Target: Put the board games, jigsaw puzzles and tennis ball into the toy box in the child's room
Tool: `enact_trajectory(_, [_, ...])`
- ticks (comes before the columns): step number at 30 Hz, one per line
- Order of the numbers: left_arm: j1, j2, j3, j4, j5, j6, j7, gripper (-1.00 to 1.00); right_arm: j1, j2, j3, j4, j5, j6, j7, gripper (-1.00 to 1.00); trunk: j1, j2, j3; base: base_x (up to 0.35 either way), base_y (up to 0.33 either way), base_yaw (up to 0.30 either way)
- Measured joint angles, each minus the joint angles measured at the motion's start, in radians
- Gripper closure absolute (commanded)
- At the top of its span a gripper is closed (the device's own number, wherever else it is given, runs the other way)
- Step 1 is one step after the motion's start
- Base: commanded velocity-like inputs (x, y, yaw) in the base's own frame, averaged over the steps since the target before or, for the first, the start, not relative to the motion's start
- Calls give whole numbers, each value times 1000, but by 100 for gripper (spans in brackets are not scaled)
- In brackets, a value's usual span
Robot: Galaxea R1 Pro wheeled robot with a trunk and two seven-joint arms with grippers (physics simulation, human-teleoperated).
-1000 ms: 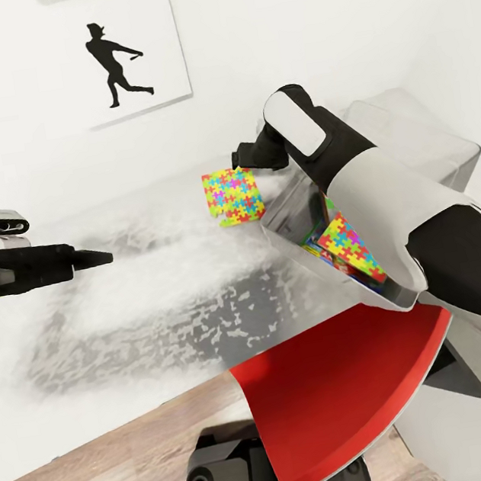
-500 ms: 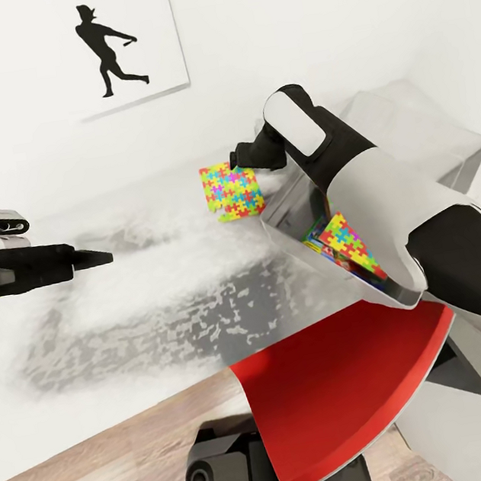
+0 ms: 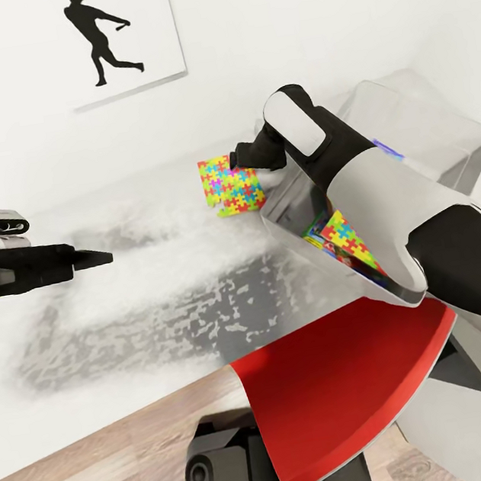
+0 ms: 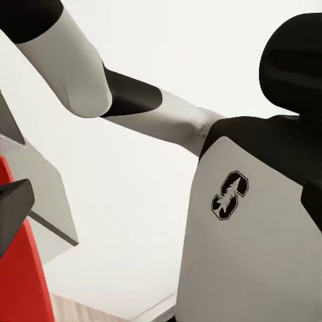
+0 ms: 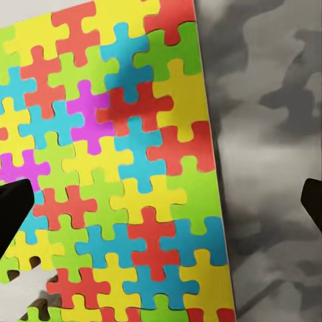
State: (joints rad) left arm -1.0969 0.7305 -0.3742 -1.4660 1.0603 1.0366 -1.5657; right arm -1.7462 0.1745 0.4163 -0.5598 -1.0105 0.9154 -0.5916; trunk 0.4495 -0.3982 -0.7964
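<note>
On the table [image 3: 162, 283], just beside the toy box [image 3: 441, 141], lies a jigsaw puzzle [image 3: 230, 185], and the right gripper [image 3: 247, 155] hangs over its far right corner, arm stretched forward across the box. The right wrist view adds what the head camera can't: fingertips [image 5: 13, 208] spread wide, one over the puzzle, clamping nothing. Inside the box a second puzzle [image 3: 349, 243] leans tilted. The left gripper [image 3: 93, 257] points level rightward; its state I cannot tell.

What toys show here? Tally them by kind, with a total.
Jigsaw puzzles: 2, one on the table at, one in the toy box at
Board games: at least 1, an edge in the toy box
Total: 3 visible
</note>
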Motion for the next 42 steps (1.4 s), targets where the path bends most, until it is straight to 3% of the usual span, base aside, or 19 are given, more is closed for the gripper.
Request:
enact_trajectory(16, [0,0,2,1,0,0,0,-100,0,0,0,0,1,0,0,-100,0,0,-25,0,0,0])
enact_trajectory(42, [0,0,2,1,0,0,0,-100,0,0,0,0,3,3,1,-100,0,0,-27,0,0,0])
